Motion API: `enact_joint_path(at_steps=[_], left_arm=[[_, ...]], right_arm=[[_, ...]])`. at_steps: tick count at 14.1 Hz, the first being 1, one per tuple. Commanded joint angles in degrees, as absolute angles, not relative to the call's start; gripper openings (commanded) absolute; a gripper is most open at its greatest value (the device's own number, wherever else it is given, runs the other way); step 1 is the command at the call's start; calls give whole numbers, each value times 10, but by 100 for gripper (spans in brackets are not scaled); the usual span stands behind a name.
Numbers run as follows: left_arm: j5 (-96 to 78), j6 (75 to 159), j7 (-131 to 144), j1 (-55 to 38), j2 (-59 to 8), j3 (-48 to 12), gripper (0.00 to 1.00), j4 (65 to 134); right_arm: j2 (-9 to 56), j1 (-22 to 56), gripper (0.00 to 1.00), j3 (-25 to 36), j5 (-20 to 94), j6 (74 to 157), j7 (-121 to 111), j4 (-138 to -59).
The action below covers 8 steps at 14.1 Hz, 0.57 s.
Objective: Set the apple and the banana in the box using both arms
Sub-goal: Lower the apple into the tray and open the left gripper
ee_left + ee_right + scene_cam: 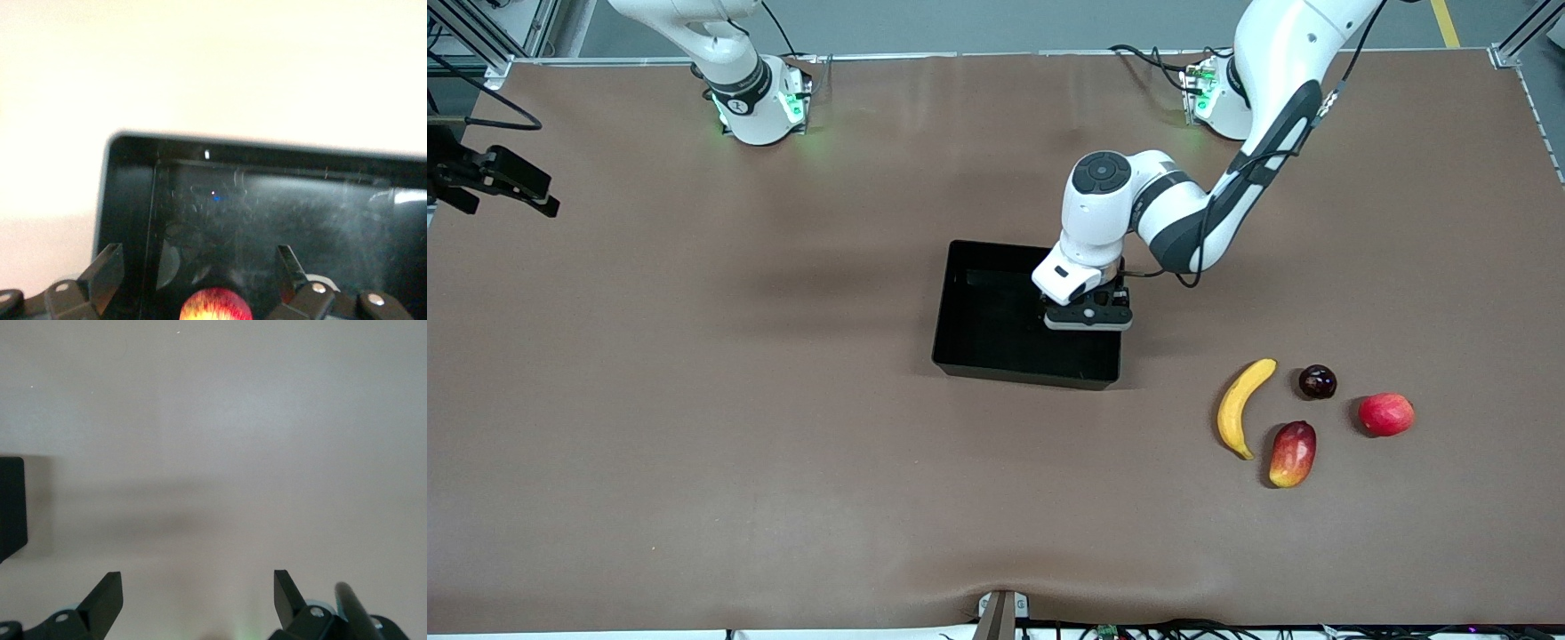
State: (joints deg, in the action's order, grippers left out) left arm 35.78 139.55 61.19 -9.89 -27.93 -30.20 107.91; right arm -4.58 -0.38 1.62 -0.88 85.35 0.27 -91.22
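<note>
I am seeing the banana (1243, 406) lying on the table toward the left arm's end, nearer the front camera than the box (971, 347). The left gripper (1088, 316) is hanging over the box with fingers spread; the apple (215, 305) is sitting between them, ungripped, beside the box wall. The right gripper (197, 595) is waiting released over bare table by its own end.

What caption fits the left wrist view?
Open left gripper over the box, apple between its fingers.
</note>
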Motion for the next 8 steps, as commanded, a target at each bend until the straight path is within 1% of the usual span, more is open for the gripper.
enact_joint_path(at_steps=[1, 2, 5, 6, 8], left_arm=[[335, 1375, 622, -99, -286, -304, 100, 1034], [317, 1368, 622, -99, -287, -303, 100, 1020], [297, 1295, 596, -95, -294, -301, 100, 968], [298, 1278, 568, -82, -294, -301, 100, 965], [298, 1276, 509, -38, -293, -301, 100, 969]], right_arm=[[-48, -10, 100, 15, -20, 853, -11, -914], [-48, -7, 100, 14, -20, 853, -11, -914], [-48, -4, 100, 14, -14, 854, -11, -914], [-48, -4, 100, 13, -13, 854, -11, -914], [-48, -4, 100, 13, -13, 853, -11, -914]])
